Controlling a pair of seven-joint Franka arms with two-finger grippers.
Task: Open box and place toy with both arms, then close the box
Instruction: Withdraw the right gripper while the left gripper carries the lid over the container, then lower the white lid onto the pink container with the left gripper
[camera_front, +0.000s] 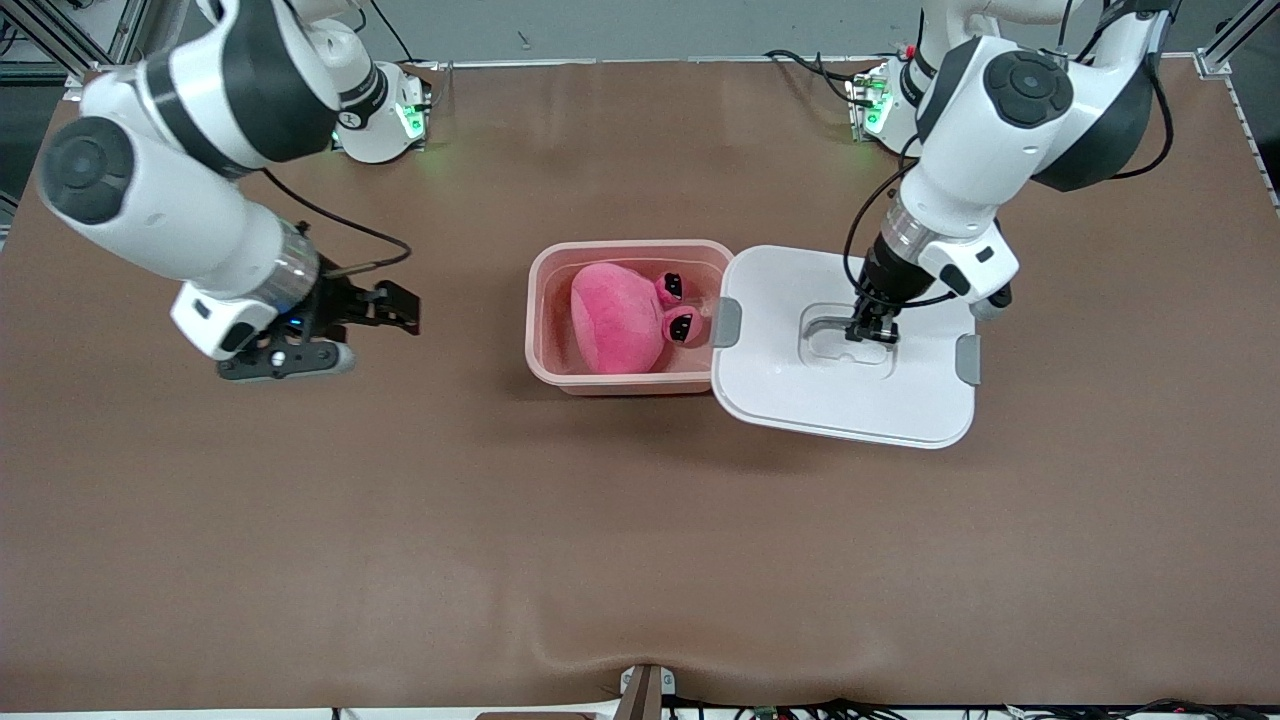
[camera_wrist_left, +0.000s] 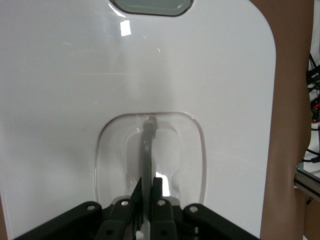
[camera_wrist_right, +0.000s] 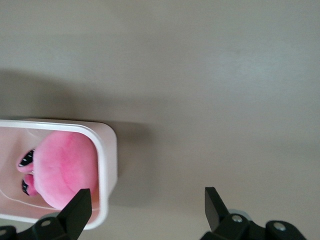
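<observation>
The pale pink box (camera_front: 545, 300) (camera_wrist_right: 107, 165) stands open in the middle of the table with the hot-pink toy (camera_front: 620, 315) (camera_wrist_right: 62, 172) inside, eyes toward the left arm's end. The white lid (camera_front: 800, 385) (camera_wrist_left: 75, 100) hangs in the air beside the box toward the left arm's end. My left gripper (camera_front: 872, 330) (camera_wrist_left: 148, 186) is shut on the lid's clear handle (camera_front: 828, 322) (camera_wrist_left: 148, 150) in its recess. My right gripper (camera_front: 385, 308) (camera_wrist_right: 146, 202) hangs open over the bare table toward the right arm's end of the box, nothing between its fingers.
Grey clips (camera_front: 726, 322) (camera_front: 967, 360) sit on the lid's two short sides. Brown table mat (camera_front: 640, 560) spreads wide around the box. Cables (camera_front: 830, 80) lie near the left arm's base.
</observation>
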